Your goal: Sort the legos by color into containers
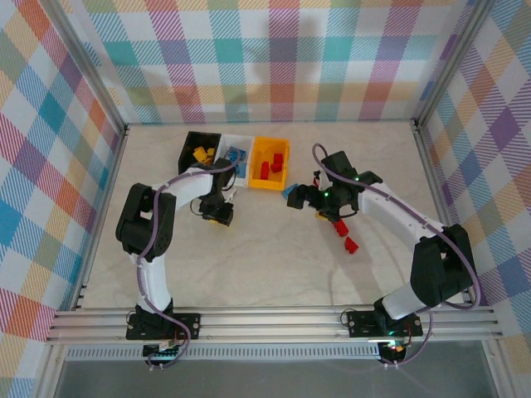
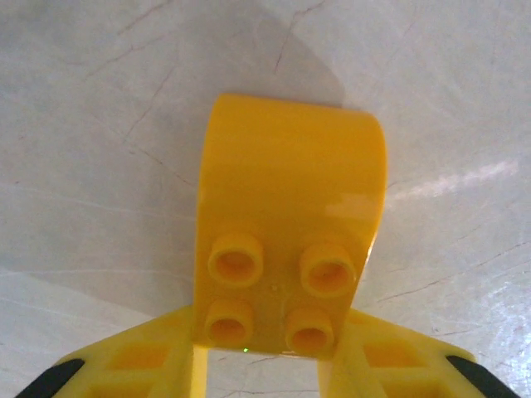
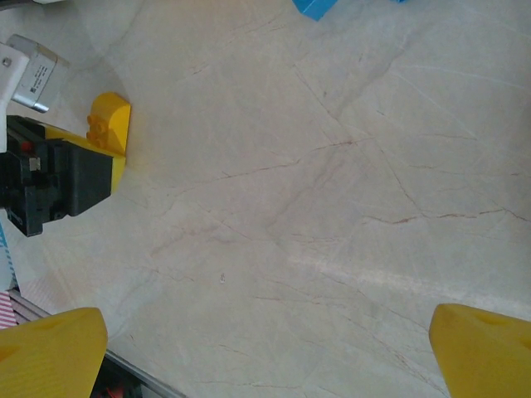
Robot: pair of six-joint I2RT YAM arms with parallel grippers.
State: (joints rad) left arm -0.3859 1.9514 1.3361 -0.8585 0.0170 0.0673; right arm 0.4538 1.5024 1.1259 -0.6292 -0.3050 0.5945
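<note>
My left gripper [image 2: 265, 352] is shut on a yellow lego [image 2: 290, 207], studs facing the camera, just above the pale table. From above, this gripper [image 1: 220, 215] hangs in front of the black container [image 1: 189, 143], the white container [image 1: 241, 138] and the yellow-orange container [image 1: 270, 139]. Yellow legos [image 1: 202, 153] lie in the black one, blue legos [image 1: 237, 157] in the white one, red legos [image 1: 270, 165] in the yellow-orange one. My right gripper [image 1: 303, 197] is open next to a blue lego [image 1: 289, 192]; in its wrist view the right gripper [image 3: 265, 356] stands wide over bare table.
Two red legos [image 1: 338, 225] [image 1: 350, 244] lie on the table under the right arm. The right wrist view catches the left gripper's yellow lego [image 3: 109, 123] at the left and a blue lego [image 3: 318, 7] at the top edge. Checked walls enclose the table.
</note>
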